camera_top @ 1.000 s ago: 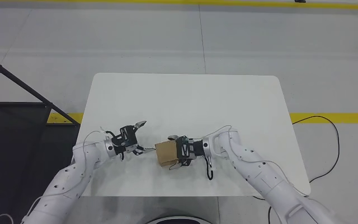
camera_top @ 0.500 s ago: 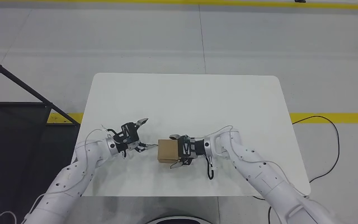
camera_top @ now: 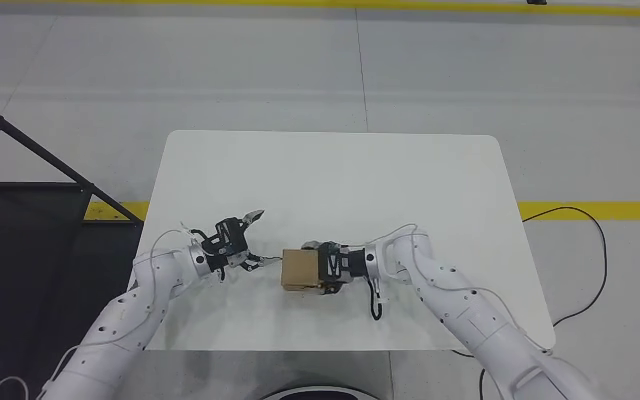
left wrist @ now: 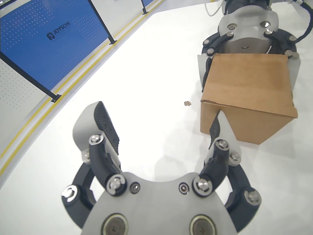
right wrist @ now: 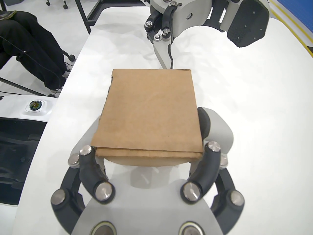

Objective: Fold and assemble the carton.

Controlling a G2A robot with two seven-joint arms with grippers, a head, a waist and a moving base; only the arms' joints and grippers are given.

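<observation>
- the arms [camera_top: 130,310]?
- glossy white rounded shells [camera_top: 500,340], a thin black cable [camera_top: 372,298] looped at one wrist.
- and the left gripper [left wrist: 159,110]?
- silver palm plate [left wrist: 159,196], black links [left wrist: 102,157], round screws [left wrist: 198,184], pale fingers [left wrist: 84,121] with ribbed black pads [left wrist: 106,123].

The carton [camera_top: 298,269] is turning out of its skewed lie and is now held square above the desk [camera_top: 400,180]. The right pincer [camera_top: 315,268] is drawing its fingers in against the carton's near and far sides. The left pincer [camera_top: 258,238], spread wide, is holding still beside the carton.
</observation>
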